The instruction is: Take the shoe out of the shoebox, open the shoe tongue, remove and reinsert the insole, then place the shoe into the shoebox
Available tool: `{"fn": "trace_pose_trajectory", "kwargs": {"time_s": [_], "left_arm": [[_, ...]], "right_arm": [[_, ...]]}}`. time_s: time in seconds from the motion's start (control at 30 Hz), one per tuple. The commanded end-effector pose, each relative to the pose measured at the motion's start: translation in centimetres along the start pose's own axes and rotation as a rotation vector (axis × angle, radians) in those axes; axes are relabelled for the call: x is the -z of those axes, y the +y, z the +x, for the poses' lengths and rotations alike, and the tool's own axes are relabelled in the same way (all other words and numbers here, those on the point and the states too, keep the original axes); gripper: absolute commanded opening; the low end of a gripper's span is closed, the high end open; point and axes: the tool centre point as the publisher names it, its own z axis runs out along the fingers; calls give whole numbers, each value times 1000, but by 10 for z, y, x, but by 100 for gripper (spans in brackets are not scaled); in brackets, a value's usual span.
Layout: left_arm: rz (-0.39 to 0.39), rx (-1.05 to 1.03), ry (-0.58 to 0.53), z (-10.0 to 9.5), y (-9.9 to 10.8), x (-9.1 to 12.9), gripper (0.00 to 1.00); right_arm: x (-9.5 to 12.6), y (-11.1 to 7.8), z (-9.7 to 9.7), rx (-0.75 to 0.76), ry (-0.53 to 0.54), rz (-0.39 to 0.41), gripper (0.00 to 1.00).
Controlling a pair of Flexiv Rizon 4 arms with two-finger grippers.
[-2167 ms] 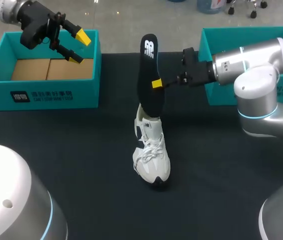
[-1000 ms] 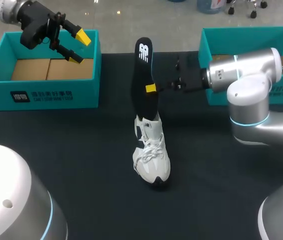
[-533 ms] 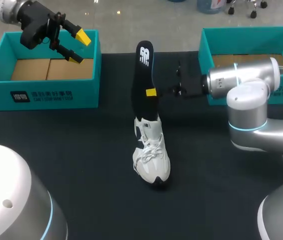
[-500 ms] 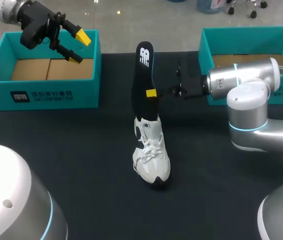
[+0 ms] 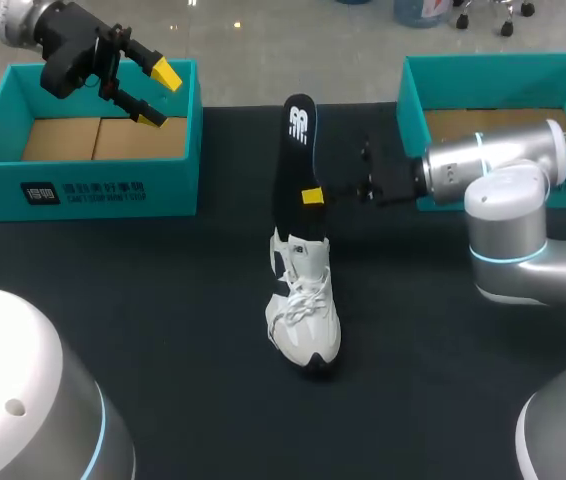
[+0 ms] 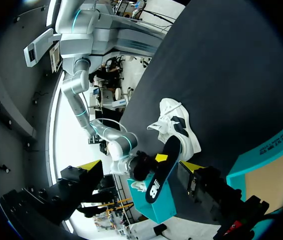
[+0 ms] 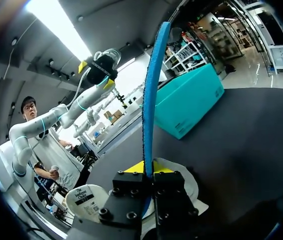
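Observation:
A white shoe (image 5: 303, 312) stands on the black table, toe toward me. A black insole (image 5: 293, 160) stands upright, its lower end in the shoe's opening. My right gripper (image 5: 312, 196) comes in from the right and is shut on the insole's edge about halfway up. In the right wrist view the insole (image 7: 150, 95) rises edge-on between the yellow fingertips (image 7: 135, 167), with the shoe (image 7: 194, 186) below them. My left gripper (image 5: 156, 96) hangs open and holds nothing above the left teal shoebox (image 5: 83, 190). From the left wrist view, the shoe (image 6: 179, 125) and insole (image 6: 160, 169) lie far ahead.
A second teal box (image 5: 483, 62) sits at the back right, behind my right arm. The left shoebox shows a brown cardboard floor. The black table surface stretches on both sides of the shoe and in front of it.
My right gripper has moved down and slightly right with the insole, which has sunk lower into the shoe. The left arm and the shoe have not moved.

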Motion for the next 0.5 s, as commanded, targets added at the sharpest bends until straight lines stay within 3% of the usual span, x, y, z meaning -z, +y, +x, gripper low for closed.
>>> {"fn": "trace_pose_trajectory", "kwargs": {"time_s": [0.03, 0.5], "left_arm": [[0, 0, 3, 0, 0, 0, 100], [0, 0, 3, 0, 0, 0, 100]], "right_arm": [[-3, -9, -1, -9, 3, -1, 0], [-7, -44, 3, -49, -21, 27, 0]]}}
